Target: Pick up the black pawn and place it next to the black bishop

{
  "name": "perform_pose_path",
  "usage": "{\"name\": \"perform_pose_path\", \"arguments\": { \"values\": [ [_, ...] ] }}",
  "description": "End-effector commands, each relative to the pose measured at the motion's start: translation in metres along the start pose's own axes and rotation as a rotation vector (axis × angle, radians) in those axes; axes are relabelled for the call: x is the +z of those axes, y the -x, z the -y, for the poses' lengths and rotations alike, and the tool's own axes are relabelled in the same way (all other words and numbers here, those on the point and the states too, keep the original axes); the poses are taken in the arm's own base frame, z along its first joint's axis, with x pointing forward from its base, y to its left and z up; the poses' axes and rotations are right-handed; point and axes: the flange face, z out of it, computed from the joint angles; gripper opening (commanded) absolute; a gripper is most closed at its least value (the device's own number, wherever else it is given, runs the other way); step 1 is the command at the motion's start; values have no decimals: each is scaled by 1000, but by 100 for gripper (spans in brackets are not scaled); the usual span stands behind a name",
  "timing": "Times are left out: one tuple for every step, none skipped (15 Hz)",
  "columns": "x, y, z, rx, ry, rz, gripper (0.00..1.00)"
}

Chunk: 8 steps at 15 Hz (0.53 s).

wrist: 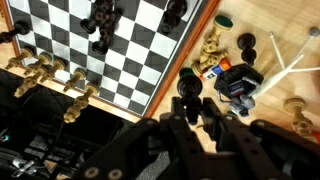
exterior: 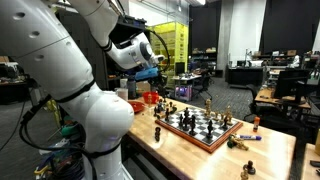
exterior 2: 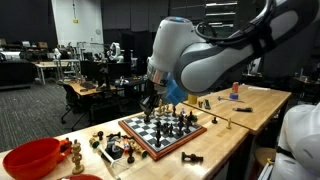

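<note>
In the wrist view my gripper (wrist: 193,108) is shut on a black pawn (wrist: 187,92), whose round end sticks out just past the two dark fingertips. It hangs over the wooden table beside the chessboard (wrist: 120,60). In an exterior view the gripper (exterior 2: 148,104) is just above the far corner of the board (exterior 2: 165,135). In another exterior view the gripper (exterior: 157,74) is above the far side of the board (exterior: 200,127). Several black pieces (wrist: 101,22) stand on the board. I cannot tell which of them is the black bishop.
Gold pieces (wrist: 45,70) line the board's edge, and more gold and black pieces (wrist: 212,45) lie off the board by a small blue and black object (wrist: 238,82). A red bowl (exterior 2: 30,158) sits at the table's end and also shows in another exterior view (exterior: 150,97).
</note>
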Motion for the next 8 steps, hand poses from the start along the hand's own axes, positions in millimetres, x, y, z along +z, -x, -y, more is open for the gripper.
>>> {"name": "perform_pose_path", "arguments": {
  "values": [
    [25, -19, -8, -70, 24, 27, 6],
    [32, -23, -11, -80, 31, 37, 6],
    [38, -28, -15, -90, 40, 47, 6],
    [44, -33, -17, -98, 51, 57, 6],
    [52, -37, -20, -107, 62, 69, 6],
    [57, -41, -22, -115, 70, 78, 6],
    [64, -45, -23, -124, 78, 90, 6],
    [71, -47, -26, -131, 90, 104, 6]
  ]
}}
